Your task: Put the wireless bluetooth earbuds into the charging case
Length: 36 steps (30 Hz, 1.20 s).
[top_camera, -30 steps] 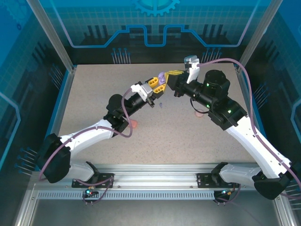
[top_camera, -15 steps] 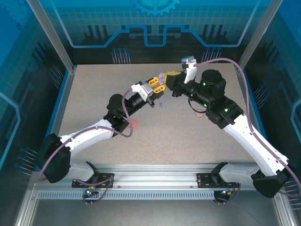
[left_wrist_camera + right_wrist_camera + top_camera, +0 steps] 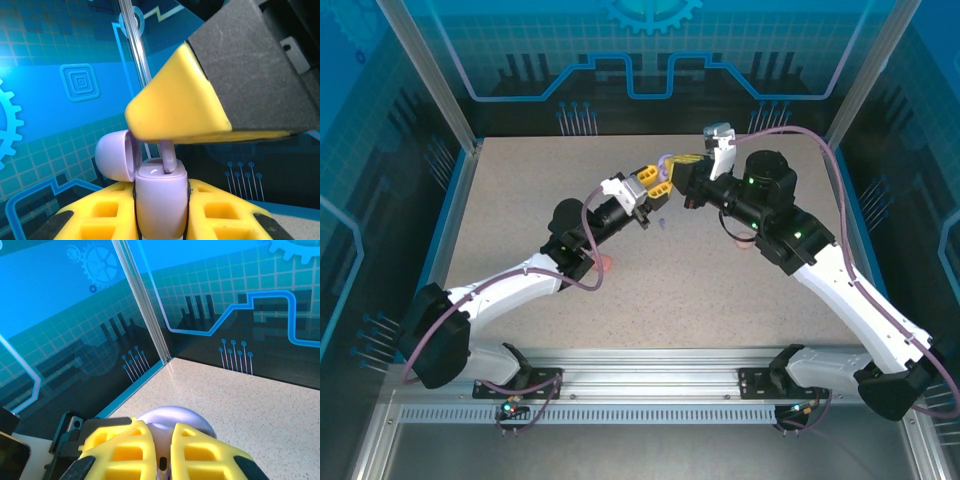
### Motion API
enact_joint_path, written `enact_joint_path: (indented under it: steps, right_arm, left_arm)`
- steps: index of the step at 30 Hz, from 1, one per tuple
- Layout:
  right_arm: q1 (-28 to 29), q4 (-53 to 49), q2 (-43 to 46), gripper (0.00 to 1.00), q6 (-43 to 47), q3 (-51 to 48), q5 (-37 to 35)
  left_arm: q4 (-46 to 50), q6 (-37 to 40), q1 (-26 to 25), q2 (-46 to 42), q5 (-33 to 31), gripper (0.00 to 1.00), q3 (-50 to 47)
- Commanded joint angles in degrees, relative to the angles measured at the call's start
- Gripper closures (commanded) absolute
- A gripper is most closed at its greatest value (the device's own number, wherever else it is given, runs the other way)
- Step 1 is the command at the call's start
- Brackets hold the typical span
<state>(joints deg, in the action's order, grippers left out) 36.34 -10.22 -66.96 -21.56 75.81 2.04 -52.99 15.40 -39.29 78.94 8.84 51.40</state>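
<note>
Purple earbud (image 3: 167,155), top hidden, pinched by right claw (image 3: 160,437) over open case (image 3: 160,200) clamped in left claw (image 3: 654,180).

I'm seeing a speckled surface (image 3: 520,200) sitting inside blue patterned walls (image 3: 650,60), a metal rail (image 3: 650,412) running along the front.

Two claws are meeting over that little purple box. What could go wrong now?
The purple earbud pinched by the right claw looks only partly seated in the open purple case. If pushed off-line, it may jam or slip free. The left claw alone grips the case, so a hard push could twist it loose.
</note>
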Motion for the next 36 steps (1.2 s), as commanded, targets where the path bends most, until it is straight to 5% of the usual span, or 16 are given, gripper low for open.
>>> enact_joint_path:
  steps: [1,19,21,24,36]
  right_arm:
    - [0.6,-0.1,1.0,0.90,0.3,-1.4,0.4]
    - [0.1,-5.3,-2.6,0.89,9.1,2.2,11.3]
    - [0.0,-5.8,-2.8,0.85,8.8,2.5,10.1]
    - [-0.5,-5.9,-2.5,0.63,7.0,2.9,8.1]
    - [-1.4,-7.8,1.8,0.27,0.8,9.3,3.2]
  left_arm:
    - [-2.2,0.0,-0.6,0.0,0.1,1.00,2.7]
    - [-1.1,-0.9,-0.5,0.4,-0.2,1.00,2.9]
    - [-0.8,-0.9,-0.6,0.3,-0.5,1.00,2.7]
    - [-0.4,-1.0,-0.5,0.1,-0.5,1.00,2.5]
    - [-2.2,-3.1,-0.5,1.2,-2.7,1.00,0.8]
